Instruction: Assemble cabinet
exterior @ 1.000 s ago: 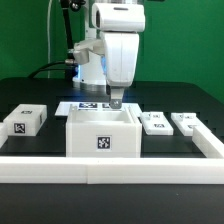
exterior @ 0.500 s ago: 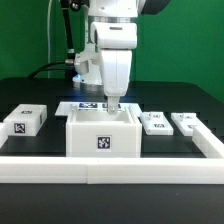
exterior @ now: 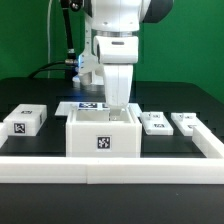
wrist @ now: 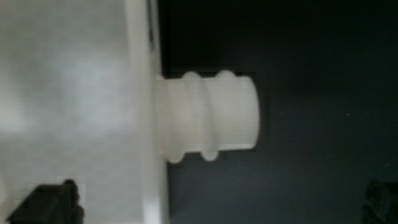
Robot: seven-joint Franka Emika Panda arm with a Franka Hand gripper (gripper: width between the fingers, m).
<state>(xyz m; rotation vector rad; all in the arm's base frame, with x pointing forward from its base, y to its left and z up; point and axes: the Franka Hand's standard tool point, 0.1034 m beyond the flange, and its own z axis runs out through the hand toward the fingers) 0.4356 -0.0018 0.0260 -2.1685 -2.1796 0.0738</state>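
the hand (exterior: 120, 105) has dropped lower, toward the cabinet body's (exterior: 102, 141) open top.

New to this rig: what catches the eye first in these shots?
The large white plastic box-shaped cabinet body, with a black-and-white marker tag on its front, sits centre, just behind the white border rail. The white robot arm hangs straight over it, its two-finger gripper open near the box's rear wall. Small white tagged panels lie beside it: one at the exterior view's left, two at its right.
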